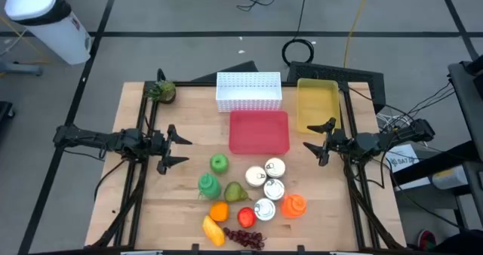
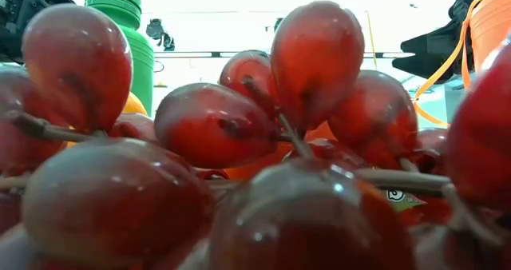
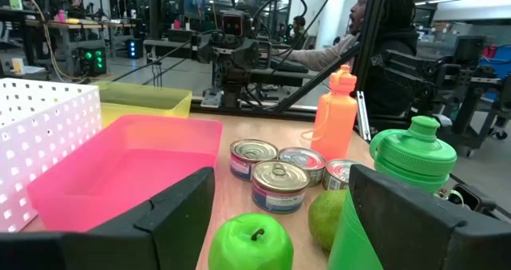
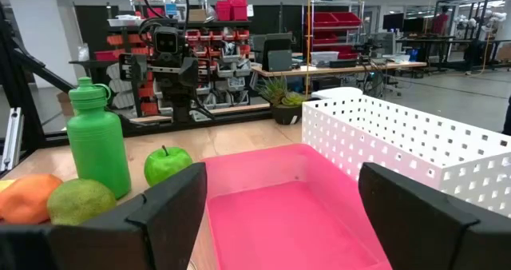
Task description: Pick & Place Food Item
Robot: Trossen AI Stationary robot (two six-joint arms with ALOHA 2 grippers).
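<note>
Food items lie grouped at the table's near middle: a green apple (image 1: 219, 163), a green pear (image 1: 235, 192), an orange (image 1: 219, 210), a red fruit (image 1: 246, 216), a yellow piece (image 1: 213, 230) and red grapes (image 1: 245, 238), which fill the low view (image 2: 239, 142). My left gripper (image 1: 179, 150) hovers open just left of the apple (image 3: 251, 240), pointing toward the table's right. My right gripper (image 1: 317, 136) stands open at the right edge of the pink tray (image 1: 259, 132), facing across it (image 4: 287, 206). Nothing lies between either pair of fingers.
Several tin cans (image 1: 266, 185), an orange bottle (image 1: 293, 205) and a green bottle (image 1: 209, 185) stand among the food. Behind the tray are a white perforated basket (image 1: 249, 91) and a yellow bin (image 1: 317, 104). A small plant (image 1: 162, 91) sits far left. A person (image 3: 383, 30) sits beyond the table.
</note>
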